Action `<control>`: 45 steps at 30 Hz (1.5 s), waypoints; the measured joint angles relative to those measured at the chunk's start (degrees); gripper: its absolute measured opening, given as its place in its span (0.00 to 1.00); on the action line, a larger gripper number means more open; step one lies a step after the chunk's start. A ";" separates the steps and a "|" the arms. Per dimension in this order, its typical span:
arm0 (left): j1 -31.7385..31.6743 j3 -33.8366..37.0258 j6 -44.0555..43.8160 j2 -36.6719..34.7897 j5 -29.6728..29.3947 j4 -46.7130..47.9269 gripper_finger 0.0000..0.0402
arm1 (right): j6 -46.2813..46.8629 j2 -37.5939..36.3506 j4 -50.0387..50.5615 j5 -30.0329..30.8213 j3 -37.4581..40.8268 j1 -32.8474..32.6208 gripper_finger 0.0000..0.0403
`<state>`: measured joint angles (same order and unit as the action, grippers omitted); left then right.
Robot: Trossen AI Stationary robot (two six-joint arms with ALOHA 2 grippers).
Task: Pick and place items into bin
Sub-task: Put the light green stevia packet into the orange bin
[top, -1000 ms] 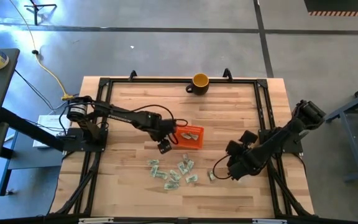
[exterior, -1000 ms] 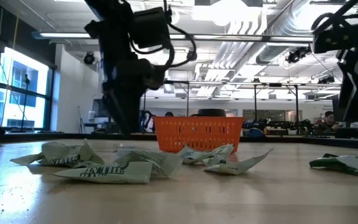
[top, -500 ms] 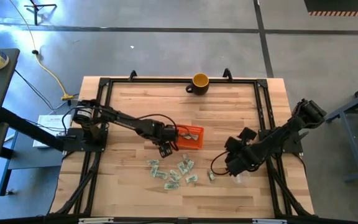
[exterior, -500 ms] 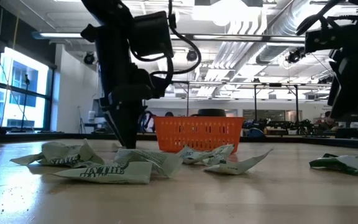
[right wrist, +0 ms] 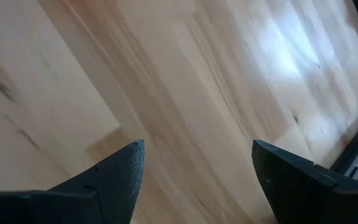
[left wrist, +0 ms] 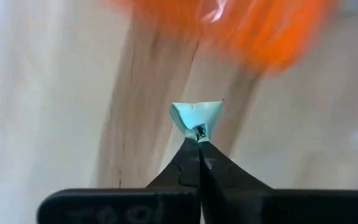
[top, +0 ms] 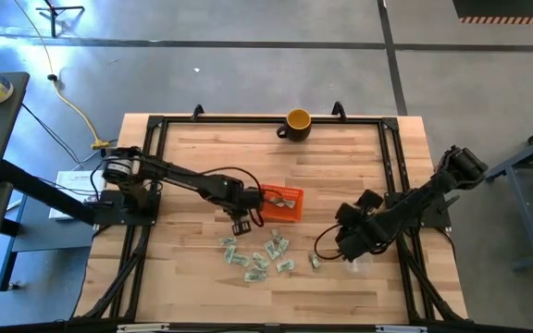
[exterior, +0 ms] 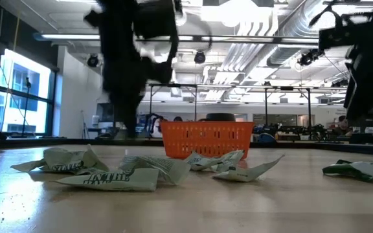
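Note:
The orange bin point(top: 282, 203) stands mid-table, with wrapped pieces inside. Several pale green and white items point(top: 257, 256) lie scattered on the wood nearer the front edge, and they show in the low view as a crinkled heap point(exterior: 128, 169). My left gripper point(top: 241, 225) is just left of the bin's near corner, shut on one small pale green item point(left wrist: 196, 116). My right gripper point(right wrist: 197, 162) hovers open over bare wood at the right point(top: 339, 250), beside a lone item point(top: 315, 262). My left gripper pinches one lower tip point(left wrist: 197, 132) of the pale green item between its two fingertips. The rest of the piece sticks out beyond the fingers. It is clear of the table.
A yellow mug point(top: 298, 121) stands at the far edge. Black frame rails point(top: 391, 176) run along the table's sides. Bare wood lies between the bin and the mug and along the front edge.
My left gripper has dipped to the table beside the bin, shut on a pale green item, and is rising, blurred in the low view. It has hardly shifted across the table. The heap of items has stayed put.

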<state>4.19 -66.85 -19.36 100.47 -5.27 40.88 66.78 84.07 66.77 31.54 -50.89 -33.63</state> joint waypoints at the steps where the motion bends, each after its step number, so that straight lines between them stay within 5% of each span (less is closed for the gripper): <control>1: 0.00 -1.45 0.83 -1.20 -0.78 0.88 0.11 | 0.17 -1.22 -0.04 0.46 -0.05 -0.18 0.71; 8: -2.23 -6.70 20.85 -3.35 -0.49 -4.14 0.05 | -2.35 -8.01 1.60 4.63 -0.05 2.37 0.71; 13: -4.35 -6.38 35.93 1.30 8.10 -15.84 0.08 | -7.28 -8.85 0.37 4.08 -0.05 5.35 0.71; 19: -2.96 -6.59 38.15 2.64 -2.92 -20.38 0.48 | -7.05 -8.62 -2.96 4.02 -0.05 5.77 0.71; 23: -2.93 -6.59 34.58 0.17 -4.28 -11.31 0.70 | -6.63 -8.42 -3.93 4.55 -0.05 5.51 0.71; 26: -2.63 -6.64 28.34 -2.92 -3.37 3.16 0.77 | -8.66 -8.32 -3.87 5.78 -0.05 5.07 0.71; 31: 2.07 -6.59 23.44 -8.42 4.36 21.22 0.71 | -13.92 -8.32 -3.64 6.48 -0.05 5.16 0.71; 37: 11.90 -6.62 21.40 -10.18 7.56 17.57 0.60 | -16.28 -8.30 -3.58 8.00 0.00 6.07 0.71; 45: 12.68 -0.64 10.78 -6.76 6.73 11.86 0.58 | -17.90 -8.28 -3.67 9.96 0.06 7.10 0.71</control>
<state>16.87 -67.49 -8.58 93.71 1.46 52.74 48.88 75.79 63.10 41.51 -50.83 -26.54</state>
